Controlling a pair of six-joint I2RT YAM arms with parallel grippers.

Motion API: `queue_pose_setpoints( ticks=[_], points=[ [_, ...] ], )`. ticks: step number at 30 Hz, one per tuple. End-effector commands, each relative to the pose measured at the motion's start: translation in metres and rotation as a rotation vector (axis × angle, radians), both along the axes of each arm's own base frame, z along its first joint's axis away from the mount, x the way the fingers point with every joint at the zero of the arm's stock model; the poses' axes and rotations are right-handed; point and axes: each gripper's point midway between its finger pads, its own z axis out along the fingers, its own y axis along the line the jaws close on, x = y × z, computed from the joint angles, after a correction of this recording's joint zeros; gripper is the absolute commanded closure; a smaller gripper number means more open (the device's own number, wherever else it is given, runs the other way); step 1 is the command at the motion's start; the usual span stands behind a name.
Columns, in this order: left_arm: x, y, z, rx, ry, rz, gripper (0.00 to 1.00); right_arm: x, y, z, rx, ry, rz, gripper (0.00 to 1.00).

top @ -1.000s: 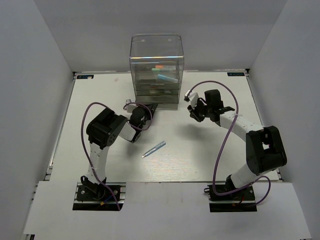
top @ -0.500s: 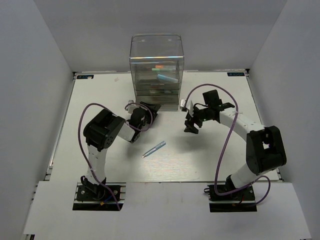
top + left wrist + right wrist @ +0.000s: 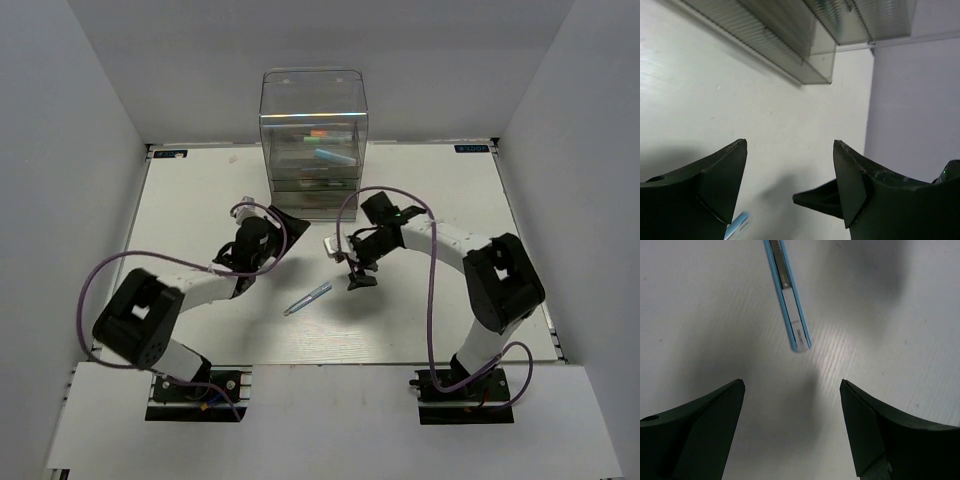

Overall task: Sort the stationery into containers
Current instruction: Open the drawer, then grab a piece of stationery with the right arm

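Observation:
A thin silvery-blue pen (image 3: 307, 298) lies alone on the white table, slanted; the right wrist view shows it (image 3: 787, 300) just beyond the fingertips. My right gripper (image 3: 360, 275) (image 3: 792, 385) hovers open a little right of the pen's upper end, nothing between its fingers. My left gripper (image 3: 295, 222) (image 3: 790, 145) stands open and empty in front of the clear drawer unit (image 3: 312, 140) (image 3: 805, 40), with the pen's end (image 3: 737, 225) at its lower edge. An orange marker (image 3: 322, 133) and a mint-green marker (image 3: 335, 157) lie inside the trays.
The drawer unit stands at the back middle of the table (image 3: 200, 200), against the rear wall. Grey walls close in the left, right and back. Purple cables loop off both arms.
Both grippers have opened. The right gripper swung left and down to the pen's upper end. The left arm's elbow swung out to the left and toward the front, its gripper rising a little but staying in front of the drawers.

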Motion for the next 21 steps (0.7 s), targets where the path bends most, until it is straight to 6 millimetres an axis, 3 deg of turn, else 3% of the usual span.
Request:
queue_pose_setpoints(
  ticks=[1,3,5,8,9,12,18,21],
  points=[
    [-0.038,0.025,-0.009,0.155,0.085,-0.033,0.21,-0.012,0.024,-0.001,-0.009,-0.043,0.105,0.18],
    [-0.063,0.045,-0.025,0.214,0.164,-0.016,0.19,-0.024,0.038,-0.008,-0.042,-0.056,0.152,0.20],
    [-0.079,0.059,-0.010,0.196,0.151,0.015,0.19,-0.025,0.049,-0.018,-0.069,-0.085,0.169,0.20],
    [-0.101,0.082,-0.009,0.218,0.177,0.063,0.19,-0.033,0.065,-0.025,-0.094,-0.087,0.206,0.23],
    [-0.108,0.091,0.003,0.206,0.161,0.090,0.18,-0.036,0.066,-0.027,-0.107,-0.081,0.211,0.23],
    [-0.125,0.108,0.009,0.200,0.156,0.132,0.18,-0.041,0.072,-0.041,-0.152,-0.082,0.225,0.26],
    [-0.144,0.121,0.005,0.167,0.161,0.160,0.18,-0.040,0.077,-0.057,-0.221,-0.088,0.201,0.39],
    [-0.145,0.122,0.007,0.156,0.162,0.164,0.18,-0.040,0.073,-0.063,-0.259,-0.091,0.187,0.57]
  ],
)
